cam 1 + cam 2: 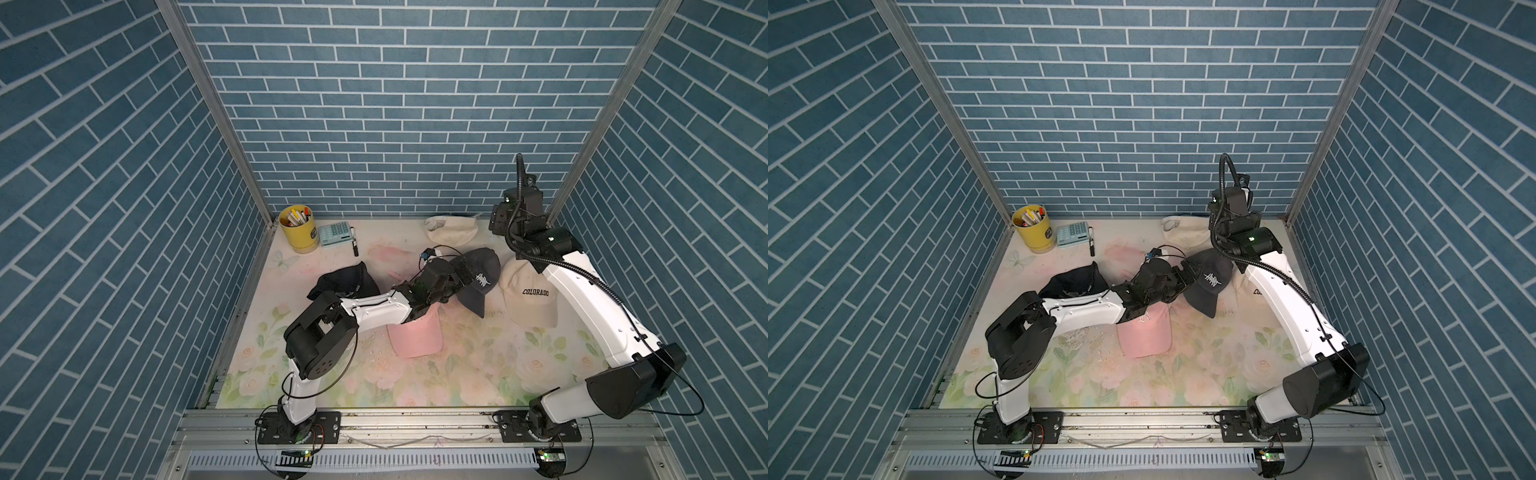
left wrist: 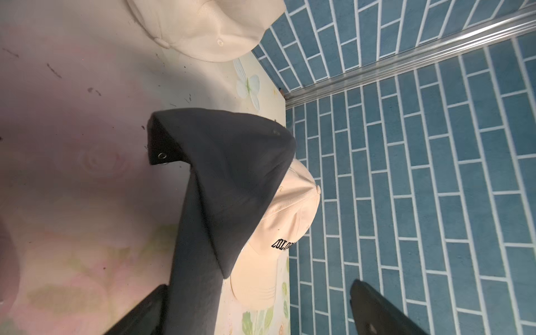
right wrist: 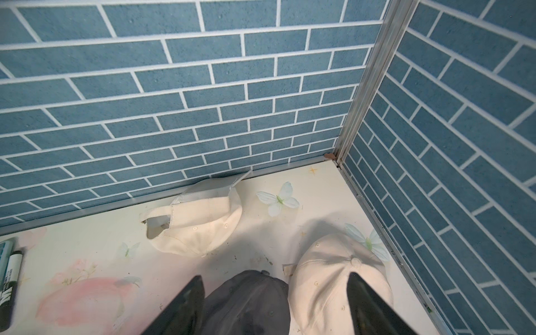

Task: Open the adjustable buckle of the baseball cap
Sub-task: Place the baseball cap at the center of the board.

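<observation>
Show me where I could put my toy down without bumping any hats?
Most room is along the front of the table, between the pink cap and the rail. A smaller bare patch sits at the back, between the marker and the plain cream cap. The right middle is crowded: the dark cap and Colorado cap sit bunched together.

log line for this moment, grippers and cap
left gripper: open, at dark grey cap | right gripper: open, empty, raised | buckle: state unclear
</observation>
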### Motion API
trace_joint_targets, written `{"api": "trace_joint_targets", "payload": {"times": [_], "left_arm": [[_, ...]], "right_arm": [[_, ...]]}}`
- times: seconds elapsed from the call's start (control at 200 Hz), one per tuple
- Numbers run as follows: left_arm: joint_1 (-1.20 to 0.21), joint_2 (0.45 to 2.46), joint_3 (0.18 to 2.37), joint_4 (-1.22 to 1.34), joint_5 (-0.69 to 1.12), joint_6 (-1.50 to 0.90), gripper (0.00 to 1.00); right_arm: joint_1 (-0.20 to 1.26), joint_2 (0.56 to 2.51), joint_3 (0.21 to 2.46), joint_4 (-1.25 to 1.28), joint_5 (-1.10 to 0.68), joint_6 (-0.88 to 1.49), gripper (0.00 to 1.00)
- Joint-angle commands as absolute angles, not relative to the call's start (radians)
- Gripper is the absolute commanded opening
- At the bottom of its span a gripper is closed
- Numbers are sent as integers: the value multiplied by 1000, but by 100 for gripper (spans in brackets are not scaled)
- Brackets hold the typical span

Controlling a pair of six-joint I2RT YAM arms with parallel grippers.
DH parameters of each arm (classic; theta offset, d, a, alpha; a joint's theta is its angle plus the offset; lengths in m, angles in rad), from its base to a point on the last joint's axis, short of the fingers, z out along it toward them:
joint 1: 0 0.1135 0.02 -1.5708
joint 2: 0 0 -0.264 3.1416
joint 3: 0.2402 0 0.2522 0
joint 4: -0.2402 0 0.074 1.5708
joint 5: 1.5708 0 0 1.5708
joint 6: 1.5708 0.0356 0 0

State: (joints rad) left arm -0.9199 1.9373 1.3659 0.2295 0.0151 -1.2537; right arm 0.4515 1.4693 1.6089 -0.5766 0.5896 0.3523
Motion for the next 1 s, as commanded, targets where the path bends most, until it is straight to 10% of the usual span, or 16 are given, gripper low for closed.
{"api": "trace_joint_targets", "payload": {"times": [0.0,0.575,0.995], "left_arm": [[-951,1923,1393,-67,-62,-1200,100],[-1002,1788,1413,-184,-172,-1066,100],[-709,1477,1311,-333,-410,-549,100]], "right_arm": [[455,1433,1586,-612,593,405,77],[461,1423,1559,-636,580,406,76],[569,1701,1714,-651,-134,18,68]]}}
